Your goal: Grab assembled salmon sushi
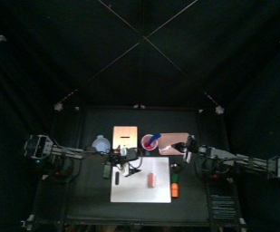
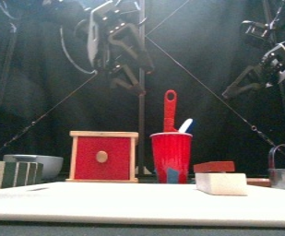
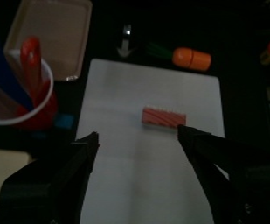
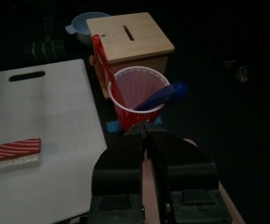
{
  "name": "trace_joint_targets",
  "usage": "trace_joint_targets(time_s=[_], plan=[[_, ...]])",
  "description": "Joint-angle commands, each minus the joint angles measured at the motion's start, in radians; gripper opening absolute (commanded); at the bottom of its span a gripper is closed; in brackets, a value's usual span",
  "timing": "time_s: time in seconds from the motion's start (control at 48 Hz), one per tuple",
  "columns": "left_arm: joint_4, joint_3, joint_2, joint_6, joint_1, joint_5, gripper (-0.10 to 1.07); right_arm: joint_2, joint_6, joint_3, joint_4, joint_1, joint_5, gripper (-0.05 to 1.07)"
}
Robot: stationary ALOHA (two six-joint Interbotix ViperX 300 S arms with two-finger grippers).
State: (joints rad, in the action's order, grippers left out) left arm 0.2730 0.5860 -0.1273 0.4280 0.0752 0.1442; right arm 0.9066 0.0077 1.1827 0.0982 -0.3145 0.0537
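The assembled salmon sushi (image 3: 162, 117), a small pink striped oblong, lies on the white cutting board (image 3: 125, 184). It also shows in the top view as the sushi (image 1: 149, 178) and in the right wrist view as the sushi (image 4: 13, 151). My left gripper (image 3: 137, 137) hovers above the board, open wide, with the sushi just beyond its fingertips and untouched. My right gripper (image 4: 148, 144) is shut on nothing, near the red cup (image 4: 137, 87).
A brighter orange piece (image 3: 192, 59) lies off the board's edge. The red cup (image 2: 171, 157) holds a red and a blue utensil beside a wooden box (image 2: 102, 157) with a slot. A clear container (image 3: 55, 35) and a metal bowl (image 2: 34, 166) stand near.
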Motion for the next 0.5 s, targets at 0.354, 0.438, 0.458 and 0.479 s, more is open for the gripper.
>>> trace_joint_targets(time_s=[0.354,0.438,0.458,0.479], plan=[[0.069,0.403,-0.189,-0.193,-0.107,-0.692,1.03,-0.017,0.002,-0.020,-0.005,0.048,-0.057,0.01],[0.044,0.426,-0.221,-0.198,-0.121,-0.683,1.03,-0.026,0.002,-0.020,-0.005,0.049,-0.064,0.01],[0.041,0.430,-0.227,-0.199,-0.126,-0.680,1.03,-0.028,0.000,-0.020,-0.005,0.049,-0.064,0.01],[0.041,0.433,-0.233,-0.201,-0.130,-0.676,1.03,-0.029,0.000,-0.020,-0.005,0.048,-0.064,0.01]])
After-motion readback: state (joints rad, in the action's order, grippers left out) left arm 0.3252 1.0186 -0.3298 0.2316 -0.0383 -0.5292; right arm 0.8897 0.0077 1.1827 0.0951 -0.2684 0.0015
